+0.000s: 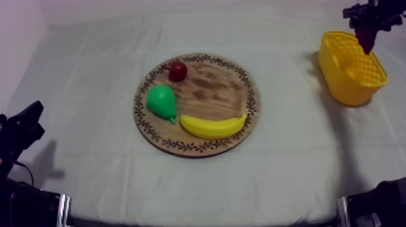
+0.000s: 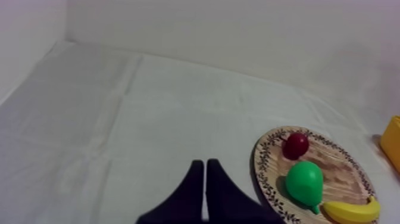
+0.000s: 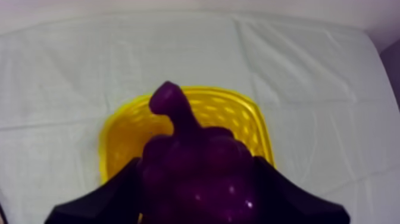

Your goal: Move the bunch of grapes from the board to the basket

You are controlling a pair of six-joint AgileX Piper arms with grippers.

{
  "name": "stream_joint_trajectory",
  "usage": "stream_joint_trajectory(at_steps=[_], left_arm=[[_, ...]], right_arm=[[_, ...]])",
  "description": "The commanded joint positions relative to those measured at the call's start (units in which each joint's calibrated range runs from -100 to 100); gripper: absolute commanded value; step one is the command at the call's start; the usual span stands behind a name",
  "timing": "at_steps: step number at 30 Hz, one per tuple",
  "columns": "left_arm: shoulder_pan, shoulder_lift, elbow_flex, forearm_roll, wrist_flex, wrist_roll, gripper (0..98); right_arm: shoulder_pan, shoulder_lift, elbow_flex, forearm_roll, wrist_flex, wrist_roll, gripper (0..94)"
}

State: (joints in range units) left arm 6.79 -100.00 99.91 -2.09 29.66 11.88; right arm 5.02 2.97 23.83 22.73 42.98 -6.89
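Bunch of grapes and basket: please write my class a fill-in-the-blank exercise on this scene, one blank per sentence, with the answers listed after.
1. The right gripper is shut on the ____.
2. It holds this above the yellow ____.
3. On the wooden board lie a pear, a small red fruit and a ____.
4. The left gripper, fingers together with nothing between them, is ____.
Missing words: bunch of grapes; basket; banana; shut.
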Motion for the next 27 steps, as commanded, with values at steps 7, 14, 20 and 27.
stream_joint_trajectory(at_steps=[7,14,20,27], left_arm=[[-0.02,0.0,-0.02,0.01,0.01,0.03,0.1],[-0.02,0.0,-0.02,0.01,0.01,0.02,0.1],[-0.02,0.0,-0.02,0.01,0.01,0.01,0.1],[-0.02,0.0,-0.02,0.01,0.01,0.01,0.1]], right_arm=[[1.34,6.73,2.8,1.11,-5.21,0.21,32.4],[1.73,13.07,1.46,1.5,-6.89,-0.18,50.3],[2.25,16.27,-0.32,2.45,-7.13,-0.75,72.5],[3.29,15.34,-2.76,0.59,-6.93,0.21,76.3]])
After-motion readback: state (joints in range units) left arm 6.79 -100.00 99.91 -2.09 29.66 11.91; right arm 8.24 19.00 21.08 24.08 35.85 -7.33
